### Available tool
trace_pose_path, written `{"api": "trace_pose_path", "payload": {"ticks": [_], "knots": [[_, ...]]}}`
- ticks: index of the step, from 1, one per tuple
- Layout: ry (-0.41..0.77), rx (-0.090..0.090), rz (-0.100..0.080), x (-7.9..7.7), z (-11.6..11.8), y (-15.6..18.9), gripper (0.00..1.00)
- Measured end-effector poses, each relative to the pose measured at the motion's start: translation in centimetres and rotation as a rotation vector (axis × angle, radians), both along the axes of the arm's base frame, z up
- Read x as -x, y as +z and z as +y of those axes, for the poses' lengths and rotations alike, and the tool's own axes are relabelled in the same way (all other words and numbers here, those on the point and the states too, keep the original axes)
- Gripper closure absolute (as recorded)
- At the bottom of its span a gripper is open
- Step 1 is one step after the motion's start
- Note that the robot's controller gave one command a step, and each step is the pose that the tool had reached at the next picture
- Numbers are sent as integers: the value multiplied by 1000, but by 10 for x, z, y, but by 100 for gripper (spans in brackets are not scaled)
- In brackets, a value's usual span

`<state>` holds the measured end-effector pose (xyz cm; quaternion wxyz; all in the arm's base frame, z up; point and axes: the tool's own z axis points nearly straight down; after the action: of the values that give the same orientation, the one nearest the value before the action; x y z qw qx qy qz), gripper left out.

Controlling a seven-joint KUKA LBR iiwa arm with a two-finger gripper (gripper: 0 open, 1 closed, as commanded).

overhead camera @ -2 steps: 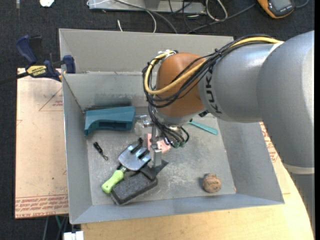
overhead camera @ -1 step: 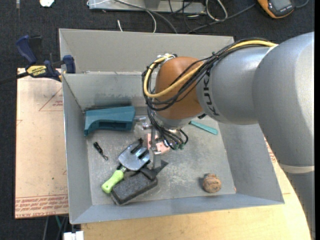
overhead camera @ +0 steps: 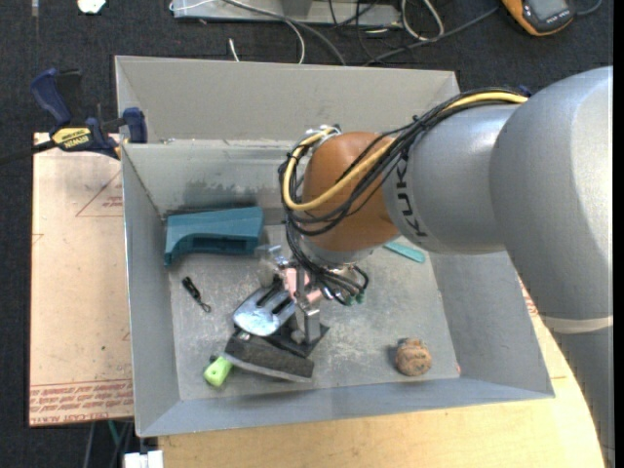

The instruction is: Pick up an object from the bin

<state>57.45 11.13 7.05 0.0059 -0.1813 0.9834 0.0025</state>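
Note:
My gripper (overhead camera: 304,312) hangs low over the front middle of the bin, under the orange wrist cover. Right at it, to its left, lies a shiny silver-grey rounded piece (overhead camera: 257,318). Just below the gripper a dark grey flat wedge-shaped block (overhead camera: 273,359) rests on the floor, touching or nearly touching the silver piece. A small lime-green piece (overhead camera: 216,370) lies at the block's left end. I cannot tell if anything is held.
A teal plastic block (overhead camera: 214,230) lies against the back left wall. Left of the gripper sits a small black clip-like item (overhead camera: 195,293). A brown knobbly ball (overhead camera: 413,357) rests at the front right, and a thin teal strip (overhead camera: 406,253) shows beside the arm.

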Motion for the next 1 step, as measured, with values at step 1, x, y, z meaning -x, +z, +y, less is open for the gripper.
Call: {"api": "trace_pose_path", "payload": {"ticks": [1], "knots": [[-11,-4,-10,40,23,5,100]]}}
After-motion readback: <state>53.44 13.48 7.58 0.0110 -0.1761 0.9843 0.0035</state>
